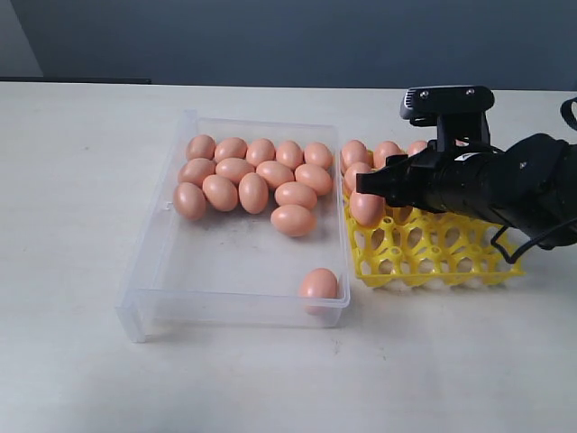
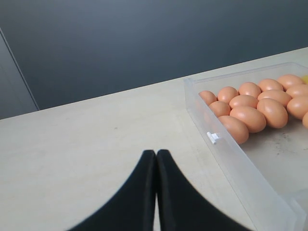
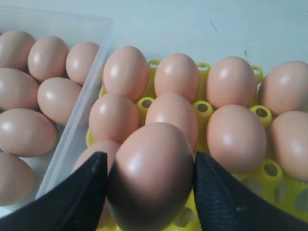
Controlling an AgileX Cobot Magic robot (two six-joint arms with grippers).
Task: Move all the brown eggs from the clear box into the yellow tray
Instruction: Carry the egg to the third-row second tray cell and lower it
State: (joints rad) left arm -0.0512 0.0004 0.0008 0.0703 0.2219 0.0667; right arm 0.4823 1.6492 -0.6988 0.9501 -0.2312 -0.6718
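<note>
Gripping a brown egg (image 3: 151,175) in our right claw (image 3: 149,166), we are holding it just above the yellow tray (image 3: 269,169) to seat it.

Bright even light w/ soft shadows

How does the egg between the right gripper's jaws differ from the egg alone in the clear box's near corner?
The gripped egg is clamped by the right gripper's jaws; the lone egg lies free. The gripped egg is at the yellow tray, beside other eggs; the lone egg is in the clear box, none touching it. Both are smooth, orange-brown.
</note>
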